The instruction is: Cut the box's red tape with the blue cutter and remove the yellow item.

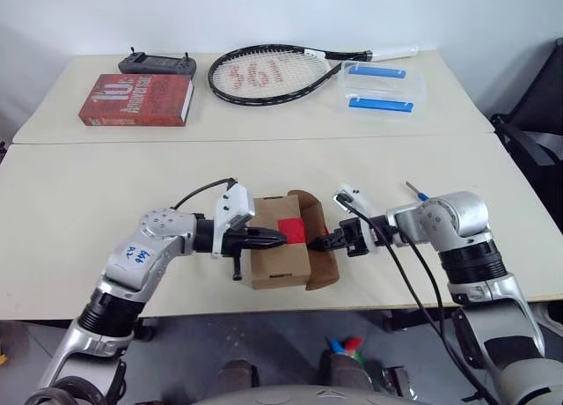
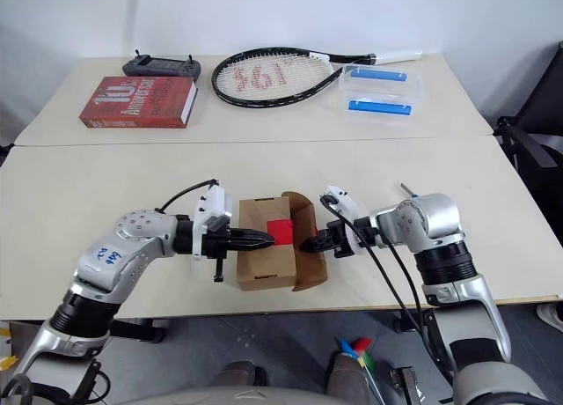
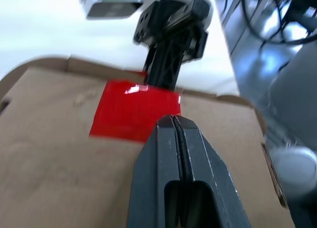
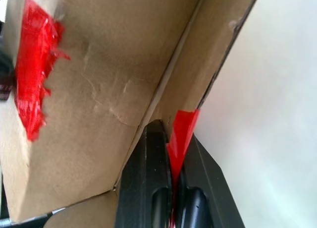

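The brown box (image 1: 275,266) sits near the table's front edge, its right flap (image 1: 324,262) swung open. Red tape (image 1: 291,230) lies on its top, and a torn strip of it clings to the flap's edge (image 4: 181,131). My left gripper (image 1: 283,239) is shut and empty, its tip resting on the box top at the tape (image 3: 130,110). My right gripper (image 1: 318,243) is shut on the open flap's edge and the strip. The blue cutter (image 1: 414,191) lies on the table behind my right arm, partly hidden. The yellow item is partly in view on the floor at the left.
On the far table lie a red book (image 1: 136,99), a dark controller (image 1: 157,64), a tennis racket (image 1: 264,75) and a clear container with blue strips (image 1: 380,88). A seam (image 1: 255,141) joins the two tables. Black cables (image 1: 413,282) hang from my right wrist.
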You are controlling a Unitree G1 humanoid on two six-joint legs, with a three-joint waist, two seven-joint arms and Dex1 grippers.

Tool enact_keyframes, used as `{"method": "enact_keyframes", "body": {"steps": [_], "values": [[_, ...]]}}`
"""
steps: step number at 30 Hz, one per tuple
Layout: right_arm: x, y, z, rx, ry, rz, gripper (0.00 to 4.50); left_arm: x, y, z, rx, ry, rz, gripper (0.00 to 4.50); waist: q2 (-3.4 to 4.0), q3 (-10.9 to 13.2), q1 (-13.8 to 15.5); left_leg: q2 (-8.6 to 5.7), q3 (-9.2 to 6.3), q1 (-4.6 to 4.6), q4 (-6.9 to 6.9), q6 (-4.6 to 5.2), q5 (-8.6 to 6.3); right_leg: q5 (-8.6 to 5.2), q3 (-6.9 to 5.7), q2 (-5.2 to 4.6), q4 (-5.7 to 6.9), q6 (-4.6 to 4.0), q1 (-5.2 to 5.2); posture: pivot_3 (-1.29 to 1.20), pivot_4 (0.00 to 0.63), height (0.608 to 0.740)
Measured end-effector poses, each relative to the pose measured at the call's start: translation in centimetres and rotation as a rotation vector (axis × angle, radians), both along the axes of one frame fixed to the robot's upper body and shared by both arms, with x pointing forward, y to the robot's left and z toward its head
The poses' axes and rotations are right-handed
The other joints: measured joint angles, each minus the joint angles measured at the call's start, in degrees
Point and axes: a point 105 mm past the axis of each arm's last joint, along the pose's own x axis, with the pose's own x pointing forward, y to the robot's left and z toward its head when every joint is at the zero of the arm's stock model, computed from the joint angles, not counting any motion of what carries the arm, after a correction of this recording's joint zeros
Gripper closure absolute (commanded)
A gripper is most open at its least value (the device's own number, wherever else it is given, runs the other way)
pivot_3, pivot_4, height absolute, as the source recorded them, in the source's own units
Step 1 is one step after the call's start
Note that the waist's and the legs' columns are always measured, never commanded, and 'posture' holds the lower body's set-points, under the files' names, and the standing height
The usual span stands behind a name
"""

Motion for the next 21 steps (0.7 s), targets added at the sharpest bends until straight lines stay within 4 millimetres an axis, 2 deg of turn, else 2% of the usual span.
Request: {"method": "enact_keyframes", "body": {"steps": [5, 8, 16, 21], "values": [[0.3, -2.2, 1.1, -0.056, 0.039, -0.060, 4.46, 0.3, -1.7, -0.2, -0.066, -0.045, 0.010, 4.50, 0.02, 0.03, 0.45, -0.02, -0.03, -0.28, 0.03, 0.01, 0.00, 0.02, -0.11, 0.00, -0.12, 0.04, -0.15, 0.00, 0.150, 0.740], [0.6, -3.7, 2.5, -0.074, 0.033, -0.095, 4.46, 0.7, -2.9, -0.2, -0.123, -0.080, 0.040, 4.50, 0.06, 0.07, 0.45, -0.02, -0.09, -0.54, 0.12, 0.02, 0.00, 0.04, -0.20, 0.00, -0.13, 0.08, -0.31, 0.00, 0.150, 0.740], [0.7, -7.2, 5.5, -0.184, -0.026, -0.144, 4.46, 1.9, -3.9, -0.5, -0.140, -0.123, 0.077, 4.50, 0.05, 0.08, 0.40, -0.02, -0.10, -0.62, 0.19, 0.02, 0.00, 0.06, -0.24, -0.01, -0.19, 0.12, -0.31, 0.00, 0.150, 0.740], [0.9, -7.3, 6.6, -0.246, -0.064, -0.139, 4.46, 2.2, -4.3, -0.6, -0.146, -0.138, 0.100, 4.50, 0.06, 0.09, 0.40, -0.01, -0.11, -0.63, 0.19, 0.03, 0.00, 0.06, -0.25, -0.01, -0.19, 0.12, -0.31, 0.00, 0.150, 0.740]]}}
